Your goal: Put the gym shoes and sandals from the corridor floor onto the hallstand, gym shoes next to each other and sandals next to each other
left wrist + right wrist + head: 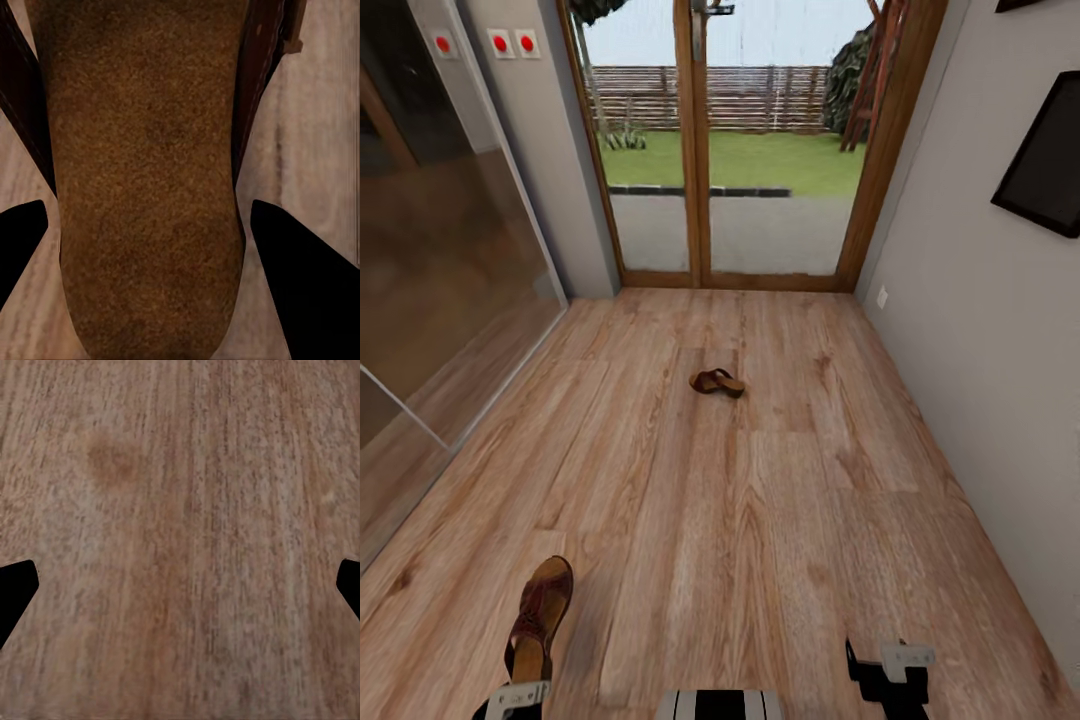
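One sandal [540, 616] sits at the lower left of the head view, its heel end between the left gripper's [150, 225] dark fingers [300, 277], which press its sides (tan footbed facing the wrist camera). The second sandal [717, 382] lies mid-frame on the corridor floor [790, 520]. The right gripper [180, 585] hangs wide apart over bare planks.

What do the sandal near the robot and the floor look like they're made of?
The near sandal looks like dark brown leather with a slight sheen. Its footbed, seen close in the left wrist view, is a matte, grainy tan, perhaps suede or cork. The floor looks like light brown wood planks, or a laminate: grain, knots and seams show.
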